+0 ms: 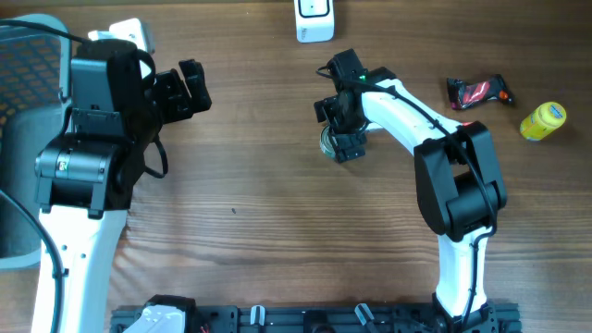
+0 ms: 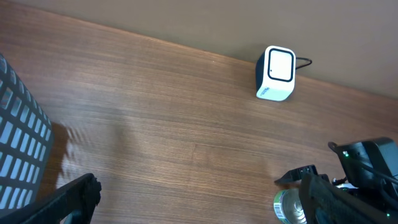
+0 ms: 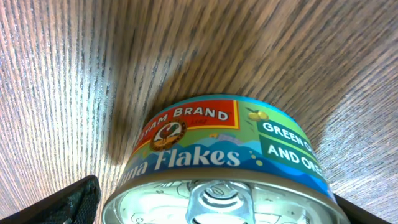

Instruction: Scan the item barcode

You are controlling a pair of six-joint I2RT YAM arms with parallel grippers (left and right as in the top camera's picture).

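- Wooden table (image 1: 259, 213), brown, grain running left to right.
- Dark wrapper with red print (image 1: 478, 92), lying flat toward the far right.
- Yellow bottle with a blue-marked cap (image 1: 542, 120), near the wrapper, closer to the right edge, not touching it.
- Grey meshed basket or seat (image 1: 28, 69) at the far left edge; unclear which.
- White object (image 1: 132, 32) at top left, mostly hidden.

1. One tuna flakes can (image 3: 217, 155).
2. One white barcode scanner (image 2: 277, 73).
3. One dark snack packet (image 1: 478, 91) with red print.
4. One small yellow bottle (image 1: 543, 120).
5. One mesh basket (image 2: 18, 143).
6. Two robot arms: the left arm (image 1: 88, 157) and the right arm (image 1: 458, 180).
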